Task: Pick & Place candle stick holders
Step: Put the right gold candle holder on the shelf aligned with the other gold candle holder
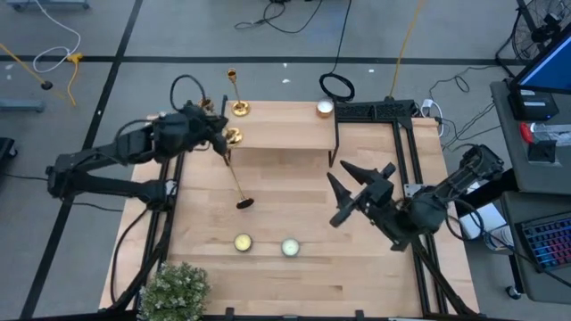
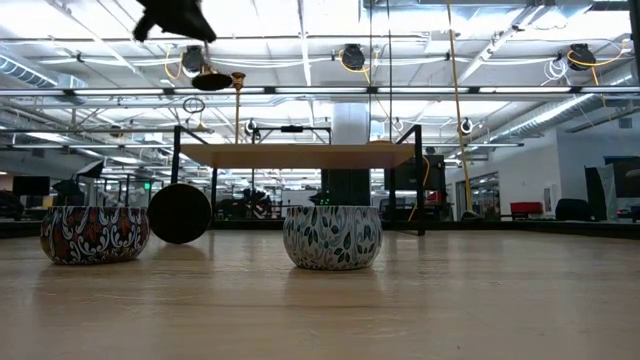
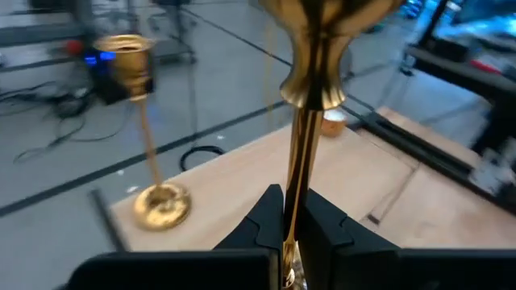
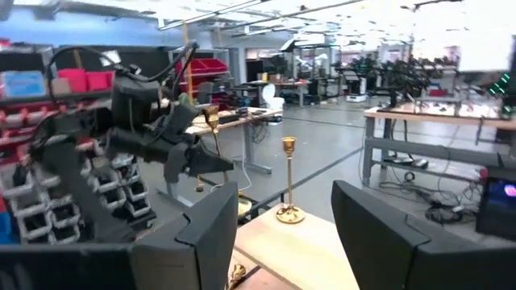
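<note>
We've got the left hand [image 3: 294, 242] clamped on a candlestick [image 3: 310, 121] over the shelf [image 1: 285, 134]; right hand [image 1: 357, 192] hangs half open, empty.

from my remote seat i log: grey floor [image 1: 268, 45] marked with dark lines, loose cables [image 1: 294, 18] trailing over it; red storage bins [image 4: 76, 79] on shelving; long work tables [image 4: 435, 121] farther off; ceiling strip lights [image 2: 90, 45] over an open workshop; blue monitor [image 1: 546, 67] beside the bench.

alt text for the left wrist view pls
The left gripper has its fingers shut on the thin gold stem of a candlestick. Beyond it, a second gold candlestick stands upright on the raised wooden shelf.
</note>
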{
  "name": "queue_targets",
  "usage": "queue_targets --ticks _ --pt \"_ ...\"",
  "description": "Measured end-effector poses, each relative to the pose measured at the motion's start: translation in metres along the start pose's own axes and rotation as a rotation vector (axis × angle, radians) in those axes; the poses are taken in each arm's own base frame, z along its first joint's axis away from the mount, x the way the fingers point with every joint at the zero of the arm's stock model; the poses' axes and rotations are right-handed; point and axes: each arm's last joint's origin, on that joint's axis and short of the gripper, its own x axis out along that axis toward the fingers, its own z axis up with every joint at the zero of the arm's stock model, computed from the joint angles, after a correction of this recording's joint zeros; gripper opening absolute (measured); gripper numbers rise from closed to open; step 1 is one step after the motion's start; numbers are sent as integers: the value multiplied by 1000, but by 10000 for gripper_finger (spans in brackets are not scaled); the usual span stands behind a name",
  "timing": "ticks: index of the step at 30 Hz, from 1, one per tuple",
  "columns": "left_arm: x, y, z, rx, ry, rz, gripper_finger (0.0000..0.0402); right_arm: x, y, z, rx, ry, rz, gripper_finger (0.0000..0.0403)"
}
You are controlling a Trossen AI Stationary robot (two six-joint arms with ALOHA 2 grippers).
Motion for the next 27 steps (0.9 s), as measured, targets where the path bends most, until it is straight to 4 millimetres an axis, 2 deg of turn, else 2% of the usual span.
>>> queue_targets --ticks 2,7,13,15,17,21,24,27 --pt "14 5 0 23 45 -49 16 9 -2 0 27 -4 -29 199" --pt "46 27 -4 13 149 -33 16 32 -10 -1 50 -17 -110 199" --pt "62 47 4 17 96 25 16 50 -16 -2 70 -38 -123 199" --pt "64 54 4 13 104 40 16 58 -16 -4 90 -51 -53 199" --pt "66 58 5 13 114 17 16 66 -22 -5 116 -38 87 199" --pt "66 61 6 6 116 -40 16 111 -52 -15 334 178 437 199" --pt "66 63 6 15 115 -40 16 132 -64 -28 322 319 547 199" --pt "66 64 6 45 113 -37 16 141 -67 -29 300 308 586 199"
